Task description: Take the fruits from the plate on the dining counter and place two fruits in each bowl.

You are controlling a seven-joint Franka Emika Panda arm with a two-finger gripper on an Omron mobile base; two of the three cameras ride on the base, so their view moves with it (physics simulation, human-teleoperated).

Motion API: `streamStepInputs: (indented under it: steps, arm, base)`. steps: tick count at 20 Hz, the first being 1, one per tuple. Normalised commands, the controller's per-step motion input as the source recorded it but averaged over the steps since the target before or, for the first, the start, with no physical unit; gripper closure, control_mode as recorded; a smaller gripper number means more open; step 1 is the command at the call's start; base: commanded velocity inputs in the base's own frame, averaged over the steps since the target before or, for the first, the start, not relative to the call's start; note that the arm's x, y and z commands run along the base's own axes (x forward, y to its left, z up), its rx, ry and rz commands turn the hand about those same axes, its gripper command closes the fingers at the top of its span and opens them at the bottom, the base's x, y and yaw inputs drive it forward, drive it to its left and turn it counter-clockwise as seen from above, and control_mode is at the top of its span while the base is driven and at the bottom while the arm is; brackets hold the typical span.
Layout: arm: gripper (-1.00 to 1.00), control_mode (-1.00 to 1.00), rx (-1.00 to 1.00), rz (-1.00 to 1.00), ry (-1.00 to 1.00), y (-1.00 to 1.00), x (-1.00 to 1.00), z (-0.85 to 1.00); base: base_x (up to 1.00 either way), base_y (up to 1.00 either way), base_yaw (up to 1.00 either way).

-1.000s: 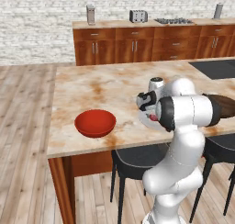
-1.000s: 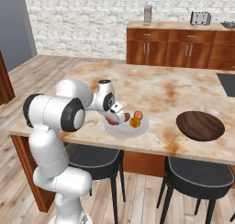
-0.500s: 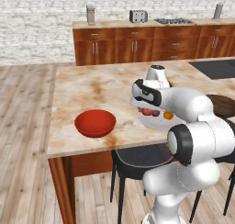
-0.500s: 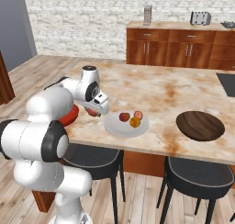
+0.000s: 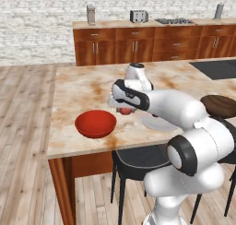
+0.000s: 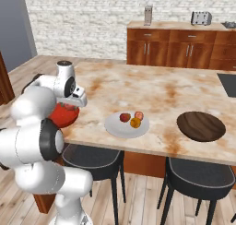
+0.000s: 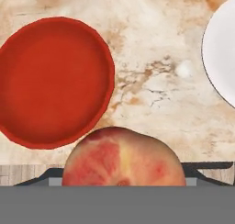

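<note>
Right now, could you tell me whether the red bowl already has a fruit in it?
No, in the hand view the red bowl lies empty.

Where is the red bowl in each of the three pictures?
Left base view: the red bowl sits left of centre, near the counter's front edge.
Right base view: at the far left, partly hidden behind the robot's arm.
Hand view: at the upper left.
Shared landmark: the white plate beside it.

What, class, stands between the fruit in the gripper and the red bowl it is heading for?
Nothing visible. The gripper holds a reddish fruit above bare dining counter, between the plate and the red bowl, which looks empty.
</note>
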Motion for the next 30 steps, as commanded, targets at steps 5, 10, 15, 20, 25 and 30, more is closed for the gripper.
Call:
streamStepInputs:
  steps: [5, 10, 15, 20, 25, 30]
  arm:
    - [1.0, -1.0, -0.03, 0.13, 0.0, 0.91, 0.17, -0.36]
    - [1.0, -1.0, -0.03, 0.05, 0.0, 0.59, 0.44, -0.46]
    - [1.0, -1.0, -0.01, 0.04, 0.0, 0.32, 0.15, -0.51]
    - [1.0, -1.0, 0.0, 0.01, 0.0, 0.05, 0.0, -0.27]
    - [1.0, -1.0, 0.0, 0.01, 0.0, 0.07, 0.0, -0.23]
    - [1.0, -1.0, 0.0, 0.01, 0.0, 0.03, 0.0, -0.24]
  base:
    - [0.0, 0.0, 0.0]
    - [0.0, 0.0, 0.0]
    - [0.0, 0.0, 0.0]
    - [0.0, 0.0, 0.0]
    - [0.0, 0.0, 0.0]
    - [0.0, 0.0, 0.0]
